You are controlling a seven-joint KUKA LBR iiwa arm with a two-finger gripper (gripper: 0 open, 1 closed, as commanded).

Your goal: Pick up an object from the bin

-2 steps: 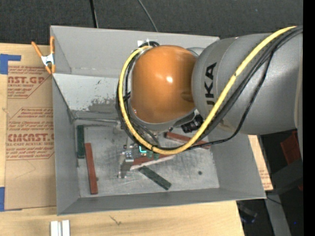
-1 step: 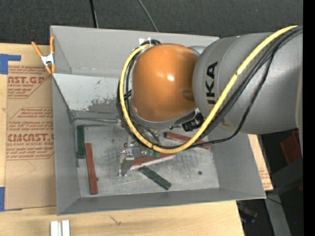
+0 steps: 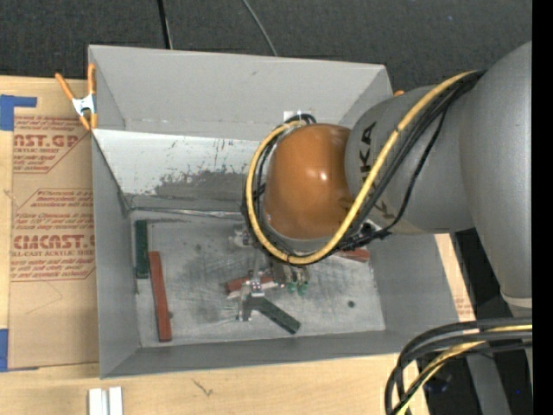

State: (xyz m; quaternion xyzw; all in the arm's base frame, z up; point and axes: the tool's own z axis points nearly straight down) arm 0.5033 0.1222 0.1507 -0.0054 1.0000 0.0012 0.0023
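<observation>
Gripper [image 3: 251, 299] low over floor of bin [image 3: 117, 301], well right of long red-brown bar [image 3: 160, 296]. Gripper open or closed: unclear (metal tip lost in clutter). At tip: small red piece [image 3: 235, 285] and short dark green bar [image 3: 280, 317], tilted, both right of red-brown bar. Dark green strip [image 3: 140, 249] just left of red-brown bar, near its upper end. Orange wrist cover [image 3: 307, 180] farther right, higher.

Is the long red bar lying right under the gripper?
No, the long red bar lies by the bin's left wall, well apart from the gripper near the middle.
</observation>
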